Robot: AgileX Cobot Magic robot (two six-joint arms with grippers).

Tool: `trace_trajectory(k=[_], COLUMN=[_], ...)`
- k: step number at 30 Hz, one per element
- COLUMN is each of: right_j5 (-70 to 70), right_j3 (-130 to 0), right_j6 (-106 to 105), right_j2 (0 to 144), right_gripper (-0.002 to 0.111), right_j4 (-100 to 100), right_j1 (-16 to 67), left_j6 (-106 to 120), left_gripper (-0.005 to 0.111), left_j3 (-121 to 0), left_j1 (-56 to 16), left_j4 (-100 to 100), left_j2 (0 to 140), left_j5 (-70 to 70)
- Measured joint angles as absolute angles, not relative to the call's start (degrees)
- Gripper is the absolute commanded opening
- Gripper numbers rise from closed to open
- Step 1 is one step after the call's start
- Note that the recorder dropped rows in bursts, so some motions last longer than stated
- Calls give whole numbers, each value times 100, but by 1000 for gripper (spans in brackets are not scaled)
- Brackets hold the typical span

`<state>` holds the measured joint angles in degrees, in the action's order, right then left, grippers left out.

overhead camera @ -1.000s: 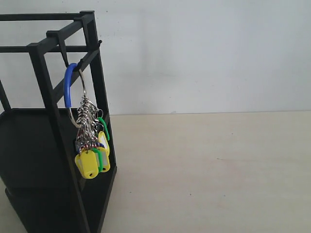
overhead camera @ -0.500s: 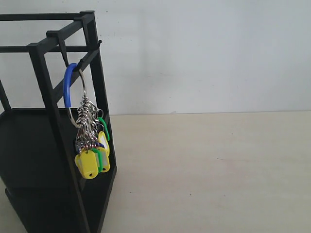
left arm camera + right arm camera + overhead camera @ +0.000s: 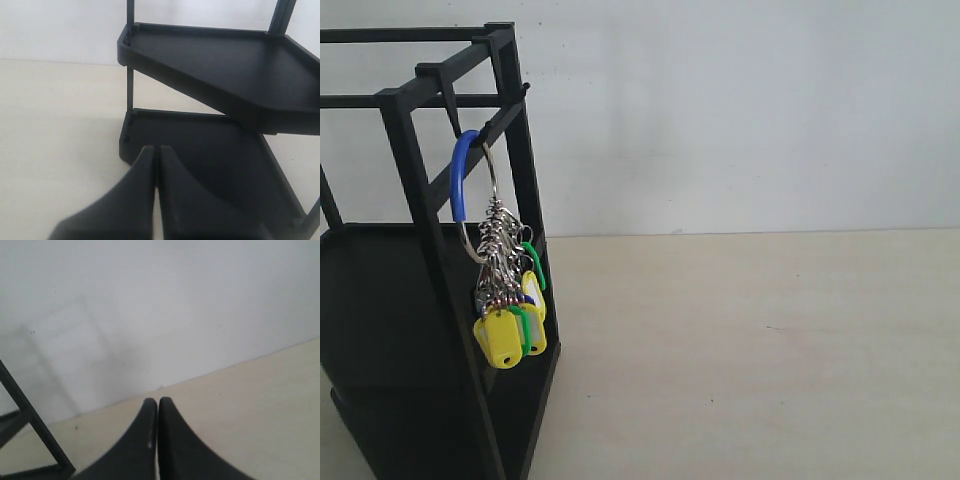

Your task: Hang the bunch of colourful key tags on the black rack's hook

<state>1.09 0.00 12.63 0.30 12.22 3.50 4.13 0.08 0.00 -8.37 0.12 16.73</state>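
Note:
The colourful key tag bunch (image 3: pixel 505 290) hangs from the hook (image 3: pixel 483 135) on the black rack (image 3: pixel 415 200) at the left of the exterior view. Its blue-sleeved ring loops over the hook, and the yellow and green tags dangle beside the rack's front post. Neither arm appears in the exterior view. In the left wrist view my left gripper (image 3: pixel 156 150) is shut with nothing in it, in front of the rack's two shelves (image 3: pixel 210 60). In the right wrist view my right gripper (image 3: pixel 157 401) is shut and empty over the table, with a rack bar (image 3: pixel 30 415) off to one side.
A pale wooden table (image 3: pixel 750 350) stretches right of the rack, with a white wall (image 3: pixel 740 110) behind it.

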Motion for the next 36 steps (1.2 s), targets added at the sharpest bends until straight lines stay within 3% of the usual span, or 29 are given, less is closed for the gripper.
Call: trace_trajectory(k=[36], right_j5=[2051], right_j3=[-1], right_j6=[111], right_j2=[30], right_gripper=[0], right_j4=[188], right_j1=[350], left_j6=[413], left_gripper=[4], left_j3=[8], left_j1=[0], left_j4=[-837], left_j2=[12], left_j5=[1673])
